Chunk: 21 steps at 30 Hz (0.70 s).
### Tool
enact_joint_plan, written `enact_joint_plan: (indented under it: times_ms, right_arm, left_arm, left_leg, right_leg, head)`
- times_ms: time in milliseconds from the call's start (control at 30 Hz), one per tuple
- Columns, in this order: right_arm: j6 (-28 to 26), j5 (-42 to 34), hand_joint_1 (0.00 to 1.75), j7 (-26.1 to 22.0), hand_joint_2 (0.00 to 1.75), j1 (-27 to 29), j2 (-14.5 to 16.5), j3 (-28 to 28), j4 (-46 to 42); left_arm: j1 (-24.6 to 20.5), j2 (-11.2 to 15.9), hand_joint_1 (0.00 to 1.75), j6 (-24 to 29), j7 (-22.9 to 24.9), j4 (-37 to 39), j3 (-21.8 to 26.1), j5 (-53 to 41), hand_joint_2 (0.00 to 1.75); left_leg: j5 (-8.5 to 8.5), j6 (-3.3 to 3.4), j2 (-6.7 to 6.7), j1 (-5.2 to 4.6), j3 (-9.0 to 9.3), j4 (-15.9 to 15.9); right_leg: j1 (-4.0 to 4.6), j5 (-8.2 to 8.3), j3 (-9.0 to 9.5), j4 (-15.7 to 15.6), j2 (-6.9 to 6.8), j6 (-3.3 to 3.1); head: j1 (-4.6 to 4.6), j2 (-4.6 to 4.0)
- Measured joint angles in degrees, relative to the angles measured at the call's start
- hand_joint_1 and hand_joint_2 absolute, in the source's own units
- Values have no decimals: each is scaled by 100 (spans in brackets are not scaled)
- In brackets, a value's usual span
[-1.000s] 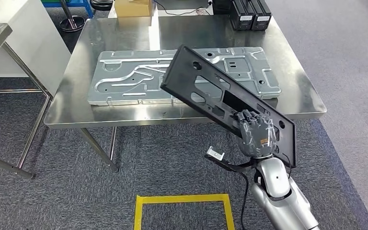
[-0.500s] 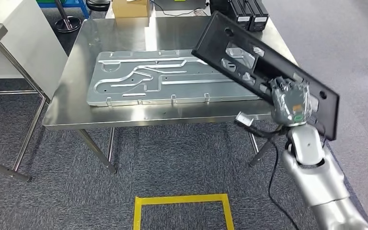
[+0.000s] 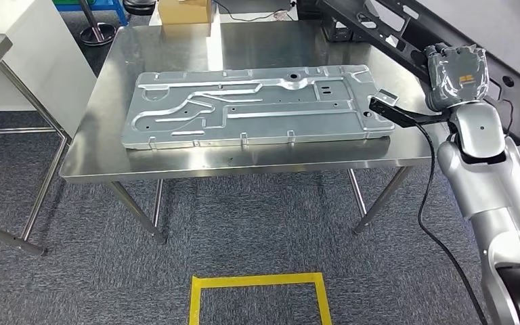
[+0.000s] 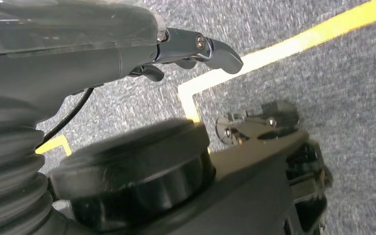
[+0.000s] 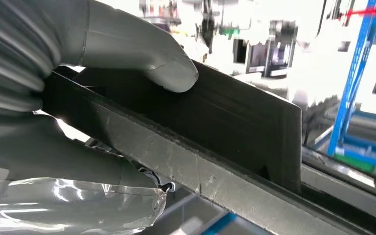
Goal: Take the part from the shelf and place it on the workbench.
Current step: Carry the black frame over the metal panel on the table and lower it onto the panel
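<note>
Right hand [image 3: 455, 76]: clamped on the black part [image 3: 406, 30], thumb [image 5: 169, 73] over one face and the fingers under the other, the rim pinched between them; a clear plastic film wraps the hand.
Left hand [image 4: 196, 49]: hanging low over the carpet; whether it is curled in or spread I cannot tell from here.
Black part: held up in the air past the far right corner of the counter [image 3: 277, 166], tilted, its low end out beyond the right edge and its high end running up over the far edge; it touches nothing below.
Step in hand: lifting the part up and away to the right, as I read it; the lowering and letting go are still to come.
How to do it well: I would bring the long panel back over the steel top before lowering, level it out so one long edge lands first, and let go only once it lies flat. Held near one end, it will want to swing.
Landing spot: the stamped metal plate [image 3: 254, 105] takes up the middle of the counter, so either lay the part on it squarely or pick the bare strip along the near edge.
Risk: the low end could clip the right edge on the way in.
Part material: matt black, stiff, thin, with a raised rim and cut-out windows.
Plate: pale grey pressed sheet, ribbed channels, small holes.
Counter: brushed stainless, shiny, on tube legs.
Floor: grey carpet [image 3: 257, 237] with a yellow tape outline [image 3: 257, 281].
</note>
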Motion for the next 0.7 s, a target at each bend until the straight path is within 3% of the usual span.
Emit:
enact_joint_plan:
  times_ms: [67,167,200,233,267,333,367,433,533,600,667,700]
  right_arm:
    - [-84,-84,175,-51,175,-155,25,50,360]
    - [-235,-141,175,-48,175,-288,141,127,874]
    - [-256,-144,175,-37,175,-307,196,156,1035]
    - [-266,-143,175,-25,175,-324,257,183,1189]
    - [-269,-141,175,-20,175,-343,317,207,1322]
    - [-272,-153,175,-33,175,-394,430,238,1545]
    - [-275,-165,175,-44,175,-428,475,247,1648]
    - [-284,-194,175,-83,175,-481,563,264,1863]
    - [-291,-221,175,-151,175,-497,670,293,2075]
    - [-297,-231,175,-170,175,-530,715,314,2188]
    - [-300,-223,175,-173,175,-553,770,339,2339]
    - [-299,-209,175,-172,175,-541,798,352,2403]
  left_arm:
    - [-5,-1,0,3,-18,0,0,1,175]
    - [-19,-1,0,5,-46,0,4,8,175]
    - [-30,-1,0,6,-50,0,5,10,175]
    - [-40,-1,0,8,-49,0,5,8,175]
    - [-46,-1,0,13,-41,0,5,4,175]
    - [-41,6,0,30,-23,0,5,0,175]
    - [-38,12,0,39,-15,0,6,-1,175]
    - [-30,23,0,54,-7,0,7,-1,175]
    - [-28,22,0,62,-7,0,7,0,175]
    - [-39,21,0,68,-7,0,7,2,175]
    - [-36,21,0,74,-1,0,7,2,175]
    - [-28,22,0,76,5,0,7,1,175]
  left_leg:
    - [-186,-54,-2,2,-122,286]
    - [-671,-91,-2,23,-648,1386]
    - [-715,-91,-2,25,-770,1622]
    - [-646,-80,-3,25,-790,1638]
    - [-478,-57,-3,24,-696,1417]
    - [-102,17,-2,6,-329,625]
    - [9,44,1,-4,-180,299]
    - [53,75,6,-20,-56,18]
    - [123,127,4,-3,-26,-82]
    - [176,161,5,30,2,-162]
    - [186,172,4,40,1,-176]
    - [184,170,3,40,1,-171]
  right_leg:
    - [-27,14,25,-36,-14,-78]
    - [-2,12,35,-39,-18,-133]
    - [11,9,37,-35,-14,-140]
    - [25,7,40,-29,-5,-145]
    - [40,3,44,-22,8,-147]
    - [69,-7,47,-7,32,-143]
    - [79,-10,41,0,37,-129]
    - [79,-4,27,-2,36,-84]
    - [75,-18,26,-9,33,7]
    - [66,-258,-138,365,29,59]
    - [32,-609,-501,1131,23,100]
    - [14,-680,-646,1410,20,115]
  head:
    - [-4,-1]
    - [-7,-1]
    - [-6,-1]
    - [-5,-1]
    - [-5,-1]
    - [-4,-1]
    - [-2,-1]
    - [1,-1]
    - [-1,0]
    - [13,0]
    - [27,-1]
    - [28,-1]
